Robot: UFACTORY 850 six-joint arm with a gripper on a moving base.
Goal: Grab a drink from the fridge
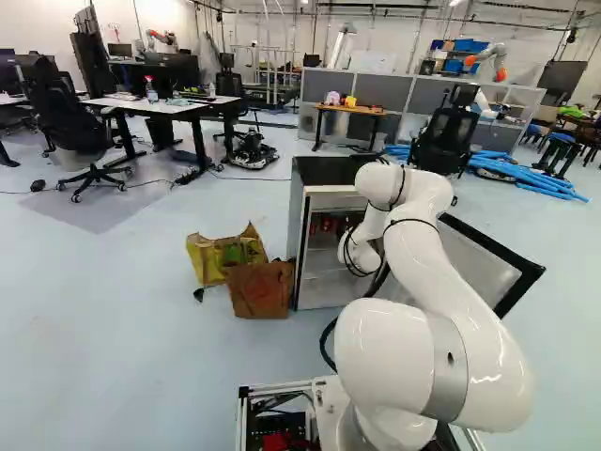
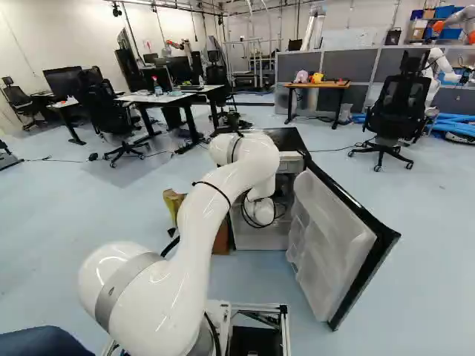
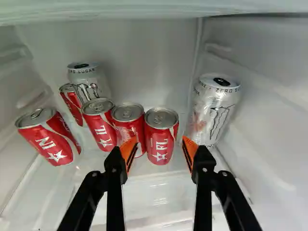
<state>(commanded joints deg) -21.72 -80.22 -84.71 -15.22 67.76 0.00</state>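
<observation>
The fridge [image 1: 324, 170] stands open; the gripper [image 3: 159, 146], fingers apart, reaches inside, a red can [image 3: 161, 134] at its twelve o'clock; grasping and removal remain.

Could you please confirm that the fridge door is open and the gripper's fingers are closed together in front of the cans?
Not quite: the wrist view shows the gripper open, its fingers apart in front of the cans. The fridge door is indeed open.

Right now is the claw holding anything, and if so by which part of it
Nothing is held. The claw stands open, its orange pads apart, a red can ahead between them, ungripped.
</observation>
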